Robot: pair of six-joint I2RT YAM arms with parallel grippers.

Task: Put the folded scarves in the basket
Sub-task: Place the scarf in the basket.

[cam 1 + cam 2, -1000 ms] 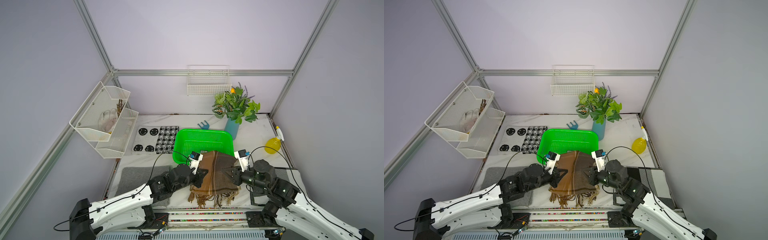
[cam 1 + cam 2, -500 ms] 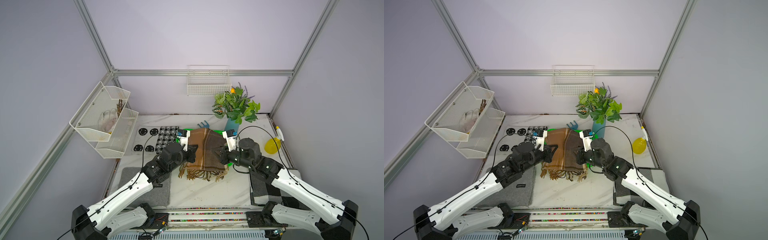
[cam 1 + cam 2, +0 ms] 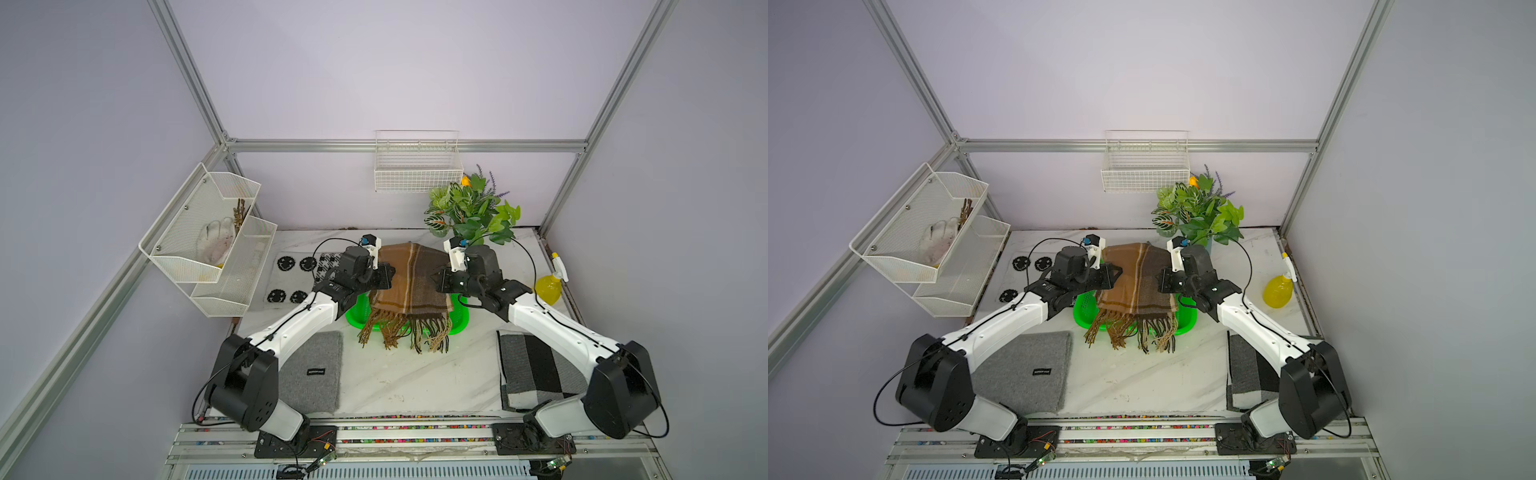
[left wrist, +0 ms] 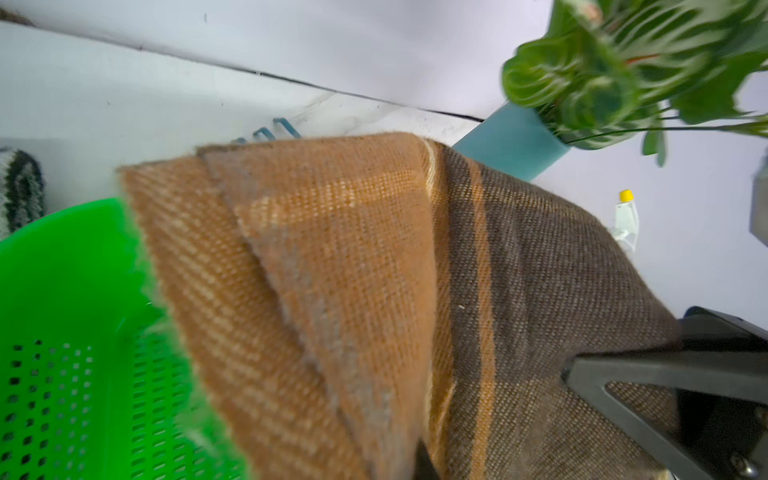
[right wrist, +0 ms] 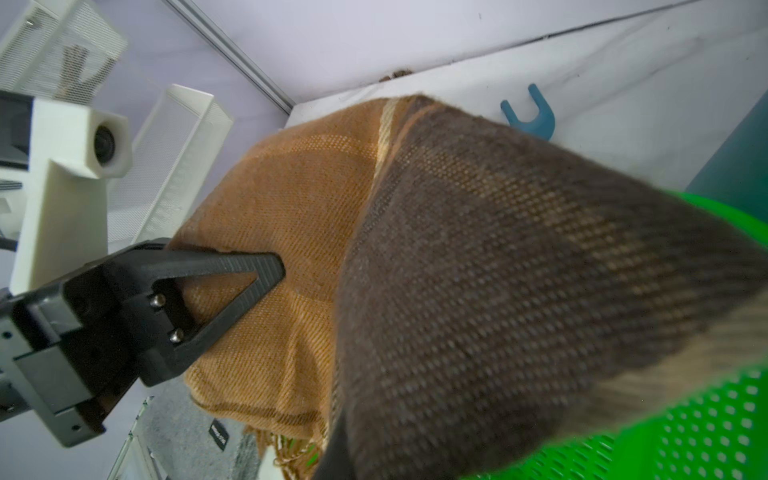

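Brown scarf now farther back, aloft over green basket

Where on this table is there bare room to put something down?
Widest bare patch: the front-centre tabletop between the grey mat and the striped mat, in front of the scarf. Crowded: the middle, where the scarf hangs over the green basket, beside the plant.

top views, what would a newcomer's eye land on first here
The brown scarf first: it hangs stretched between the left gripper and right gripper, both shut on its sides, above the bright green basket in mid-table, fringe dangling past the near rim. Next, the leafy plant at the back right and the yellow spray bottle by the right wall.
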